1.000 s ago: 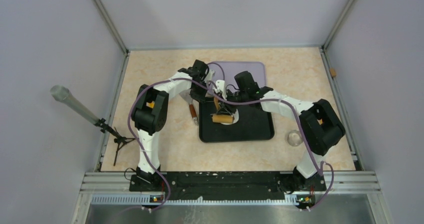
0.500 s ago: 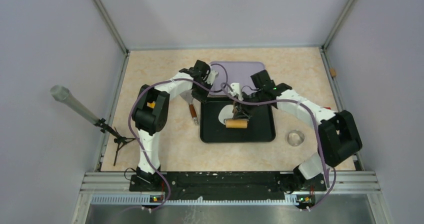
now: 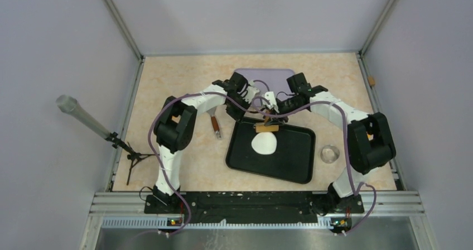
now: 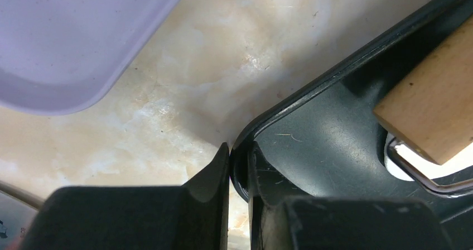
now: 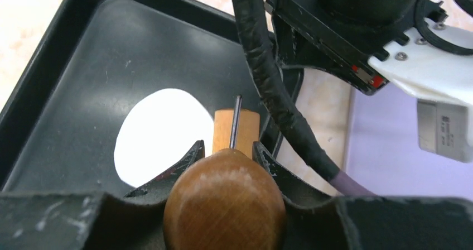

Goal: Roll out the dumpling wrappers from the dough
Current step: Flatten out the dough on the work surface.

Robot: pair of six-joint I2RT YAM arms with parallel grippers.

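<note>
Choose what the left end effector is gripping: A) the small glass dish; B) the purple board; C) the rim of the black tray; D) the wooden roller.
C: the left wrist view shows the left end effector closed on the corner rim of the black tray; the wooden roller is in the right end effector.

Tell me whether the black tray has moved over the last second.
Yes. The black tray has skewed clockwise and slid down-frame and rightward, closer to the glass dish.
</note>
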